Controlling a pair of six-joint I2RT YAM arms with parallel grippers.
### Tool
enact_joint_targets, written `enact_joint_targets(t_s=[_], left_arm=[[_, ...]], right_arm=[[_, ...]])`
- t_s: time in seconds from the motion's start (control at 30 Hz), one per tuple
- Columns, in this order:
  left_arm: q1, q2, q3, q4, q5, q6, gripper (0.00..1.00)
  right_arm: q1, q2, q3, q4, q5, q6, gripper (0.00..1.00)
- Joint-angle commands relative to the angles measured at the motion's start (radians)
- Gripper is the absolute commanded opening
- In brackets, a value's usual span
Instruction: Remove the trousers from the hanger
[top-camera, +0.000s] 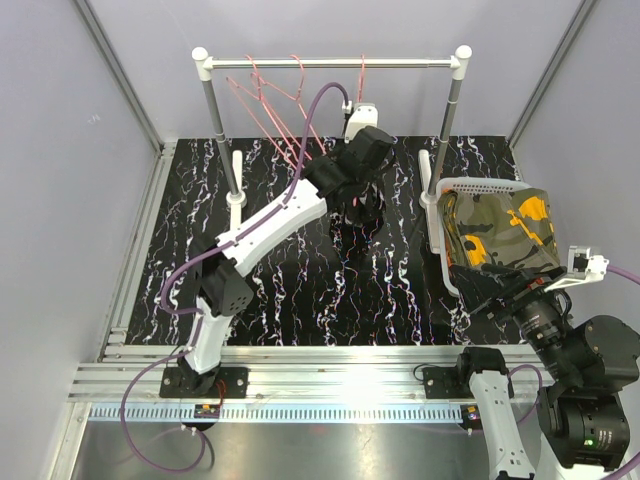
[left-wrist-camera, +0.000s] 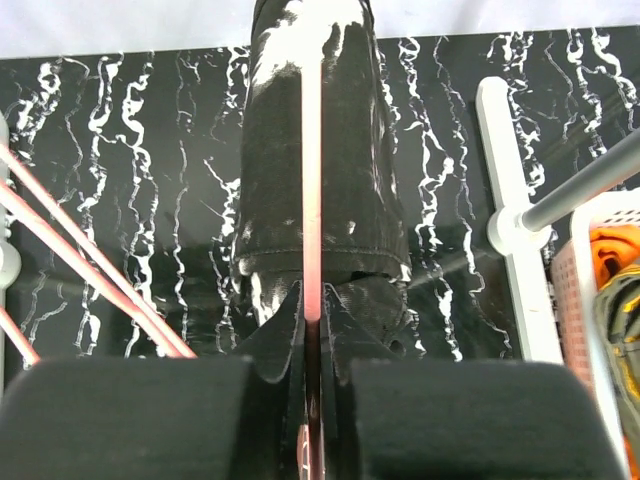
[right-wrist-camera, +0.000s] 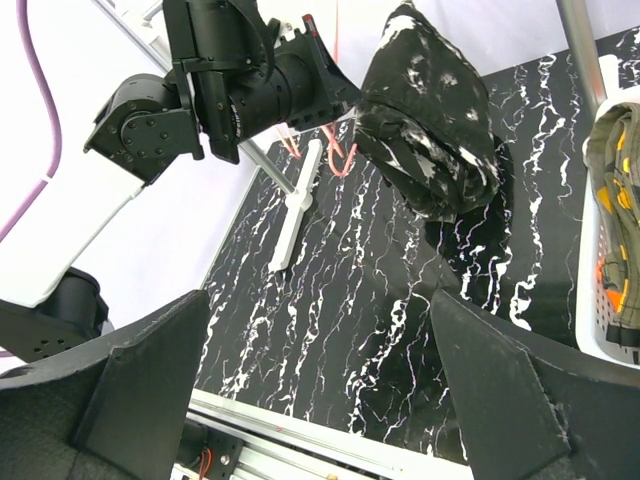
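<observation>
The black trousers with white splotches (top-camera: 358, 208) hang folded over a thin pink hanger bar (left-wrist-camera: 312, 190). My left gripper (top-camera: 362, 152) is shut on that bar just below the cloth (left-wrist-camera: 350, 170), as the left wrist view (left-wrist-camera: 313, 325) shows. The right wrist view shows the black trousers (right-wrist-camera: 430, 120) hanging off my left gripper (right-wrist-camera: 305, 80). The camouflage trousers (top-camera: 500, 232) lie in the white basket (top-camera: 480, 184). An orange garment (left-wrist-camera: 612, 245) shows in the basket under them. My right gripper (right-wrist-camera: 320, 390) is open and empty above the table, by the basket's near side (top-camera: 480, 290).
A white-and-metal clothes rack (top-camera: 330, 62) spans the back of the table, with several empty pink hangers (top-camera: 275, 105) at its left end. The rack's feet (top-camera: 236, 190) stand on the black marbled table (top-camera: 300, 290). Grey walls close both sides.
</observation>
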Motion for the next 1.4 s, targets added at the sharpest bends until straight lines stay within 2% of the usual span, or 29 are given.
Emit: enact_joint_targets(t_s=[0.0, 0.2, 0.5, 0.7, 0.8, 0.9, 1.03, 1.17, 1.23, 1.37], left_arm=[[-0.004, -0.044, 0.015, 0.042, 0.004, -0.012, 0.00], [-0.006, -0.111, 0.016, 0.027, 0.021, -0.018, 0.00], [-0.006, -0.207, 0.058, 0.136, 0.186, 0.045, 0.00], [-0.006, -0.194, 0.119, 0.174, 0.208, 0.080, 0.00], [-0.007, -0.216, 0.093, 0.220, 0.241, 0.083, 0.00], [-0.021, -0.254, 0.059, 0.274, 0.242, 0.094, 0.00], [-0.043, -0.285, 0.059, 0.283, 0.217, 0.102, 0.00], [-0.083, -0.345, 0.040, 0.254, 0.133, 0.091, 0.00], [-0.104, -0.372, 0.004, 0.237, 0.084, 0.058, 0.00], [-0.119, -0.461, -0.080, 0.199, 0.035, -0.045, 0.00]], right_arm=[[0.006, 0.010, 0.005, 0.044, -0.036, 0.016, 0.99], [0.006, 0.015, 0.017, 0.041, -0.041, 0.014, 0.99], [0.006, 0.035, 0.042, 0.024, -0.010, -0.073, 0.99], [0.015, 0.055, 0.025, 0.019, 0.007, -0.101, 1.00], [0.024, 0.065, 0.014, 0.025, 0.025, -0.133, 0.99], [0.065, 0.107, -0.004, 0.041, 0.043, -0.186, 0.99], [0.179, 0.205, 0.026, 0.036, 0.085, -0.232, 0.99], [0.336, 0.360, 0.114, 0.025, 0.065, -0.259, 0.99], [0.383, 0.456, 0.151, 0.013, 0.063, -0.262, 0.99], [0.498, 0.579, 0.209, 0.031, 0.158, -0.303, 0.99]])
